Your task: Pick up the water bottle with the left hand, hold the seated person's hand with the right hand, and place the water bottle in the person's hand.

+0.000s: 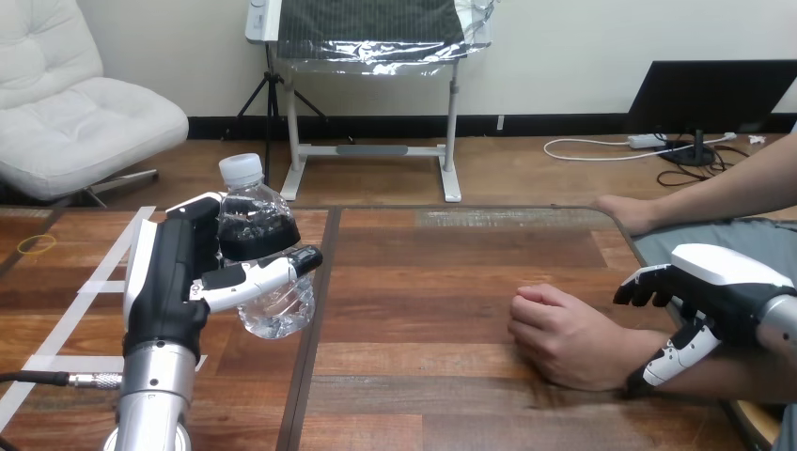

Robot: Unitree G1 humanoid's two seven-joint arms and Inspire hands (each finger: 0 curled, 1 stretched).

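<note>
The water bottle is being held clear of the tabletop, its long axis close to upright with the cap uppermost. It is being gripped round its middle by the left robot hand, whose fingers and thumb are curled about it. The person's hand is being rested on the tabletop as a closed fist, well to the right of that robot hand and lower than the bottle. The right robot hand is being held open at the person's wrist, thumb on the near side. A rightward, descending carry is being called for, and the fist would probably have to open first.
</note>
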